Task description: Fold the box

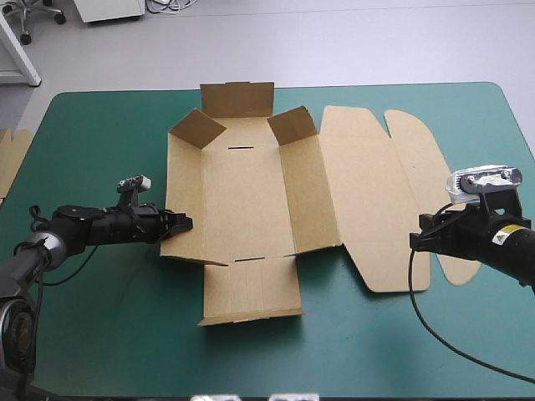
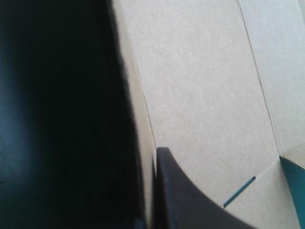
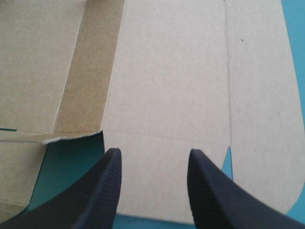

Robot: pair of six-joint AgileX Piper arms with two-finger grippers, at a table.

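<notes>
Left tool (image 1: 184, 223) pinches box (image 1: 247, 200) left wall, wrist view half blacked out; right tool (image 3: 153, 162) spread over lid (image 3: 171, 71).

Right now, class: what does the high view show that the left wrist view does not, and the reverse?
Only the high view: the whole box, two far flaps raised, the right gripper at its lid, spare board at the table's left edge. Only the left wrist view: a close-up of the box's wall. Both: the box, teal-green cover, the left gripper.

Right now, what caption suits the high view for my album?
Left gripper pinches the left edge of the brown box; right gripper hovers open over its lid.
</notes>
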